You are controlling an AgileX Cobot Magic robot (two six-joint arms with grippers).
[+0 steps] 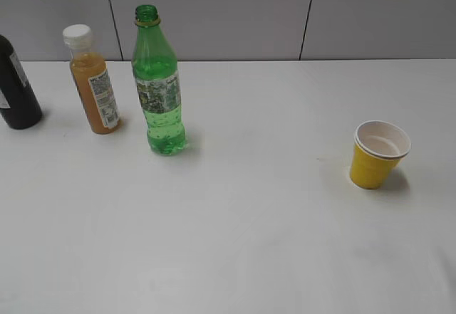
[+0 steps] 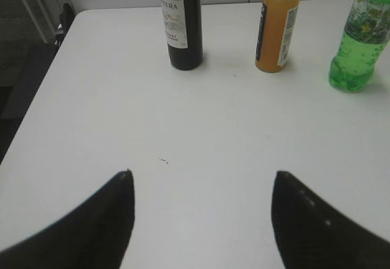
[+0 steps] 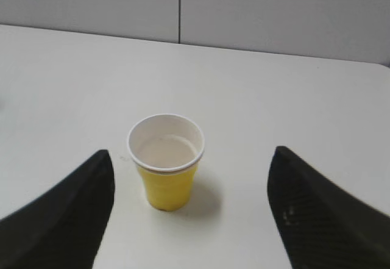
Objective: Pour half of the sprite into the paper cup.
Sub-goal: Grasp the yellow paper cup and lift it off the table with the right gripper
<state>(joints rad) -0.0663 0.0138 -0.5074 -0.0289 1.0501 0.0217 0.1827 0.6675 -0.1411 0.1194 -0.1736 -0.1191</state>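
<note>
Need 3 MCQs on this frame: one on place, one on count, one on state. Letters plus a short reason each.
1. Where does the small yellow paper cup stand in the exterior view?
A. right of the three bottles, apart from them
B. between two bottles
C. lying on its side at the far left

2. How many bottles stand on the white table?
A. one
B. three
C. five

3. What is the state of the tall transparent green plastic bottle?
A. upright, no cap
B. tipped over the cup
C. upright, white cap on

Answers:
1 A: the cup sits alone on the right side of the table.
2 B: a dark black bottle, an orange-juice bottle with white cap and the green one.
3 A: it stands on its base and its neck is open.
</note>
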